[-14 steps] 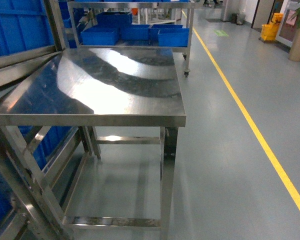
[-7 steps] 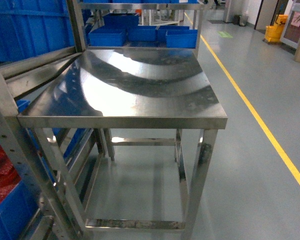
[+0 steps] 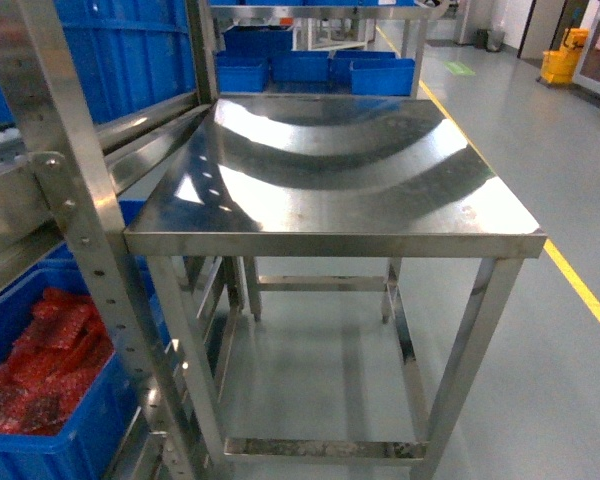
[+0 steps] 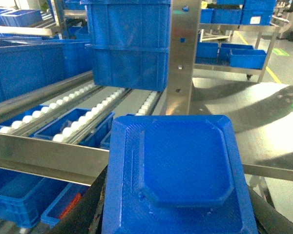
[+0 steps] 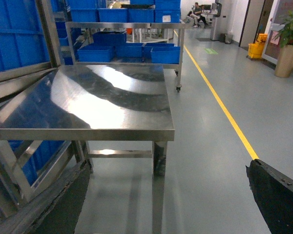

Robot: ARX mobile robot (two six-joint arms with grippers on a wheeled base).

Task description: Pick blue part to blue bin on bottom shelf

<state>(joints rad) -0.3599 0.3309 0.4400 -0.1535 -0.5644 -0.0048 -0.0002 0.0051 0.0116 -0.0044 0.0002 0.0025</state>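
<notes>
Left claw [image 4: 178, 229] carried the blue part [image 4: 178, 175], low centre of its wrist frame, while the right claw's gap was wide open; head view had swung left, revealing the rack [image 3: 75, 200] at frame left, so approach seemingly continued.

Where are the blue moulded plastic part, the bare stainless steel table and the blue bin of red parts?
Blue moulded plastic part [image 4: 183, 170]: left wrist view, its raised centre panel.
Bare stainless steel table [image 3: 330, 170]: head view, its top.
Blue bin of red parts [image 3: 80, 425]: head view, its right wall.
</notes>
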